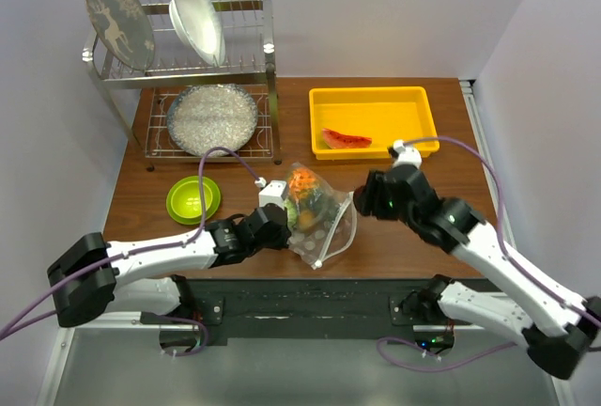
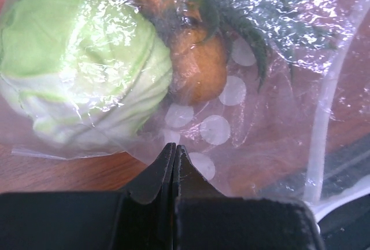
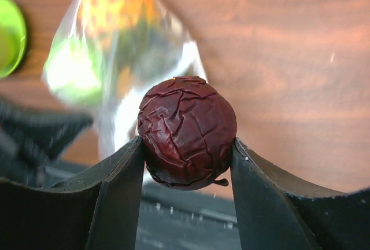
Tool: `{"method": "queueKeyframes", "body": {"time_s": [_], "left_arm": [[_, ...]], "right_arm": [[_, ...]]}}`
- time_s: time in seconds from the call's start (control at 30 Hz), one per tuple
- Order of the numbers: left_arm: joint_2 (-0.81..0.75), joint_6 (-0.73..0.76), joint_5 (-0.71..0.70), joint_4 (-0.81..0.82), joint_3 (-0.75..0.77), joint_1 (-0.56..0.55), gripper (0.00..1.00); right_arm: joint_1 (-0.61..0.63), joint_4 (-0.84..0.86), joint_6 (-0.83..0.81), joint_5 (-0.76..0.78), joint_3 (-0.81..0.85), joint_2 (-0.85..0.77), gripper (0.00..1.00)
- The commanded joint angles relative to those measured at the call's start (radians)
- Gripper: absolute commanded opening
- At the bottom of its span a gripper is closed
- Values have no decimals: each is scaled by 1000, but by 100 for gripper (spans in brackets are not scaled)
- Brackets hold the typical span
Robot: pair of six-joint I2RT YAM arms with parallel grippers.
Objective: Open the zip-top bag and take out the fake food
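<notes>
Right end effector (image 3: pixel 187 141) clamps the dark ball (image 3: pixel 187 125); left end effector (image 2: pixel 174 149) (jaws together) pinches the zip-top bag (image 2: pixel 277 94), contents unclear.

It is looking like a robot lab: left arm (image 1: pixel 160 256) & right arm (image 1: pixel 488 246) are sitting bolted at a wooden table (image 1: pixel 413 227), white walls (image 1: pixel 47 68) are boxing it in, fake watermelon slice (image 1: pixel 346 139) is lying in yellow tray (image 1: pixel 371 94) nr dish rack (image 1: pixel 244 58).
</notes>
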Motion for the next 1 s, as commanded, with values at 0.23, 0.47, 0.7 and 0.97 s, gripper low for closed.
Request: {"method": "queueKeyframes", "body": {"time_s": [0.23,0.47,0.7,0.97], "left_arm": [[-57,87,61,30,26,2,0],[-41,138,52,10,117,2,0],[5,190,47,-9,188,39,0],[84,250,46,-23,279,131,2]], "right_arm": [[-454,298,-196,-44,413,584,27],[-551,347,-191,-24,556,848,45],[-616,366,-214,-122,625,985,77],[-614,266,-214,-176,621,896,86]]}}
